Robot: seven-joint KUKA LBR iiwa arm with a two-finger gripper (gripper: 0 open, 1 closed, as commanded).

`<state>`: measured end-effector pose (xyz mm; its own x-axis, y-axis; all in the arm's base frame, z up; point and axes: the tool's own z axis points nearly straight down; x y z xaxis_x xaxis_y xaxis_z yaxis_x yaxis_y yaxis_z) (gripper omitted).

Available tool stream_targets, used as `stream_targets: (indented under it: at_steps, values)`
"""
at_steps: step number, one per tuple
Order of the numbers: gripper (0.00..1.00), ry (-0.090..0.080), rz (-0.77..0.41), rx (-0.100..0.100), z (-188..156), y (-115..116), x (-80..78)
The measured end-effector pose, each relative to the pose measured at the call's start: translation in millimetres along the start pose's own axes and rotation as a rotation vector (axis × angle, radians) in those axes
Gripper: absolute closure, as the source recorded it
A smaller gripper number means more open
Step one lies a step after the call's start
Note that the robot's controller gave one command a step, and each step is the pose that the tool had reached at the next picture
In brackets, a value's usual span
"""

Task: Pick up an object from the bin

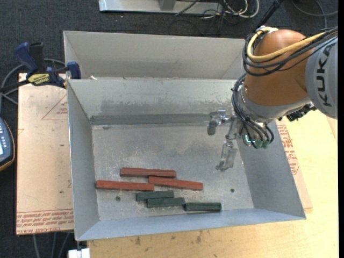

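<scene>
My gripper hangs over the right half of the bin floor, open, with nothing between its fingers. Below and left of it, near the bin's front, lie flat sticks. The nearest is a red-brown stick, and a second red-brown stick lies just behind that one. A dark green stick lies at the front right of the group. The gripper touches none of them.
Another red-brown stick lies at the group's left end, and two more dark green sticks lie side by side in front. Bare bin floor stretches behind the sticks to the back wall.
</scene>
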<state>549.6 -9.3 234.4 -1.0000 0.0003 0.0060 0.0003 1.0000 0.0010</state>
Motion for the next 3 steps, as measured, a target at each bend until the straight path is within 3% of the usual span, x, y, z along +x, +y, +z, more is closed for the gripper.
stream_targets:
  at_steps: [1,2,3]
  values:
    - [0.0,-0.001,-0.267,-0.001,163,36,16.6]
    - [1.0,-0.007,-0.266,0.0,160,36,14.8]
    - [1.0,-0.018,-0.331,0.004,-2,5,2.0]
